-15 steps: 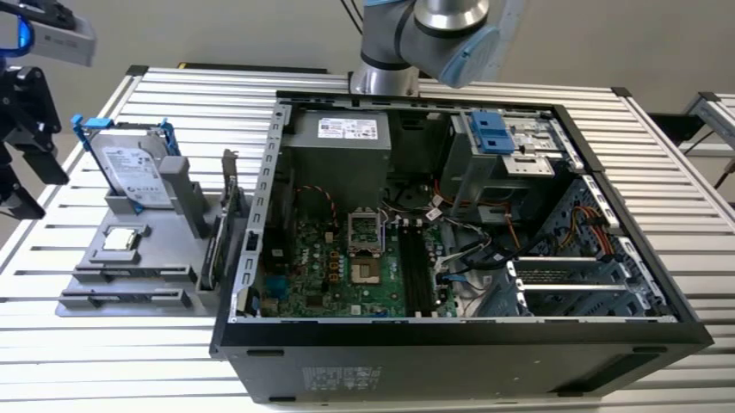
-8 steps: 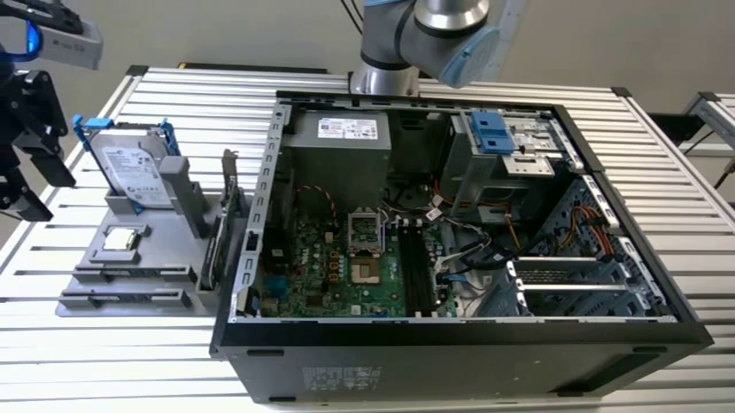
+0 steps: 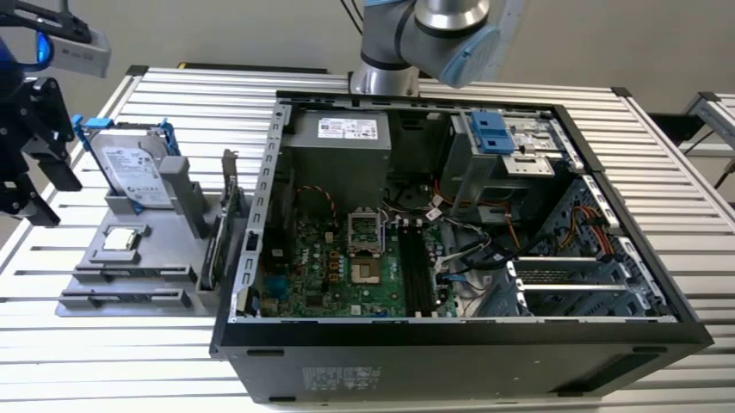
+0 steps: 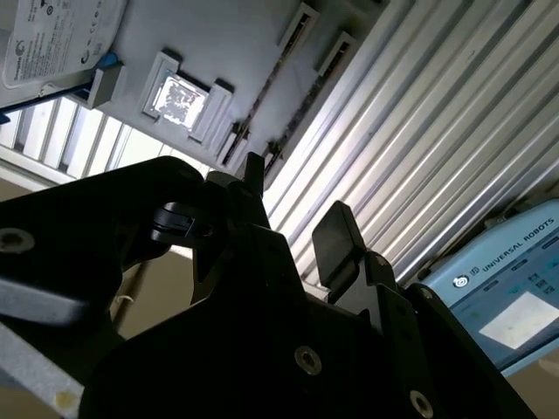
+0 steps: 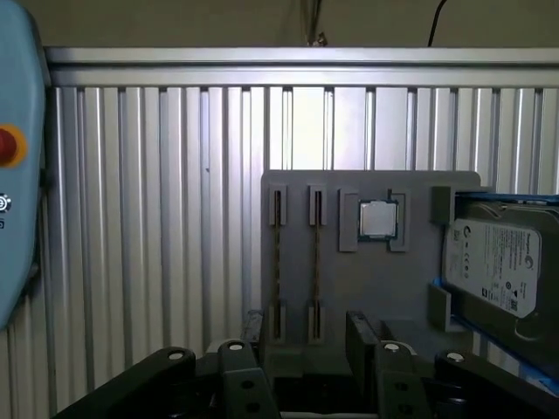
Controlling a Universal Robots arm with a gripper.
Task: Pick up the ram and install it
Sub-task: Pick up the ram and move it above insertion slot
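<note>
Evidently, the ram [image 5: 316, 262] is not yet gripped.
The claw [image 5: 306, 336] is held open and empty near the gray holder [image 5: 376, 288] on the table [image 5: 148, 218], where the ram is slotted edgewise.

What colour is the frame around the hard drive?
The frame is blue, best in the exterior view.

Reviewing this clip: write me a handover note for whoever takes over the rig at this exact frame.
Gripper: open, holding nothing, hanging short of the gray holder and touching nothing.
Ram: on edge in a holder slot, with a similar stick in the slot beside it. The holder sits to the exterior view's left of the open computer case.
Done: nothing that shows; the ram is not yet picked up.
Left: the pick-up and the install. The motherboard's black slots look empty.
</note>
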